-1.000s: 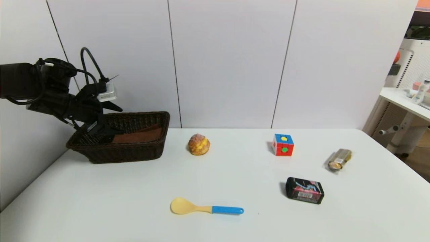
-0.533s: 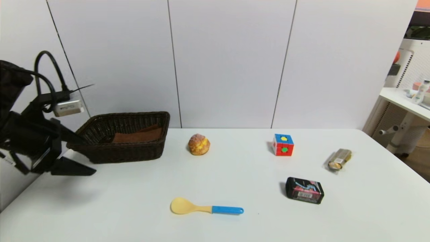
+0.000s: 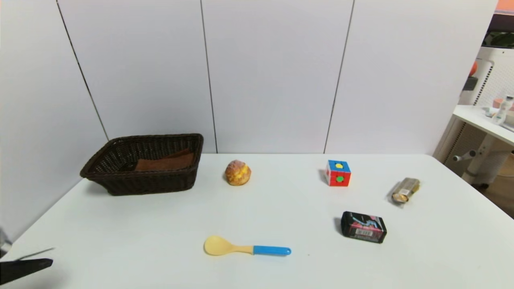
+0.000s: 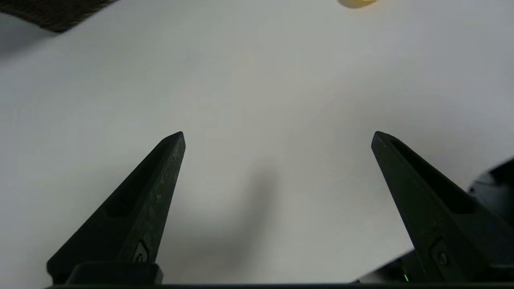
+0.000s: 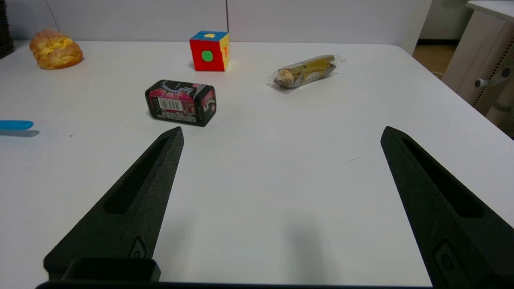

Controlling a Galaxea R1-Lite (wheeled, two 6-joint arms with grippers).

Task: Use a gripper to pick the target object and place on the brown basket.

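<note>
The flat folded brown cloth towel (image 3: 164, 162) is lying inside the dark brown woven wicker basket (image 3: 116, 182), toward the basket's 3 o'clock side, free of either gripper. The basket is sitting at about 10 o'clock on the white table (image 3: 160, 224), close to the wall panels.

The left gripper (image 4: 277, 136) is hanging low over bare tabletop at the table's 8 o'clock corner; only a dark fingertip is showing at the head view's edge (image 3: 24, 269). Its two black fingers (image 4: 140, 200) are standing wide apart, nothing between them. A corner of the basket (image 4: 52, 14) is showing far beyond the tips in its wrist view.

The right gripper (image 5: 281, 132) is sitting over the table's 5 o'clock area, outside the head view. Its black fingers (image 5: 136, 200) are also spread wide and holding nothing.

Other items resting on the table:
- golden round cream puff (image 3: 237, 172), at 3 o'clock from the basket
- multicoloured puzzle cube (image 3: 338, 173), near 1 o'clock
- clear-wrapped brown snack bar (image 3: 406, 190), at 2 o'clock
- small black and pink printed box (image 3: 364, 227), at 4 o'clock
- yellow spoon with a blue handle (image 3: 245, 247), near 6 o'clock
</note>
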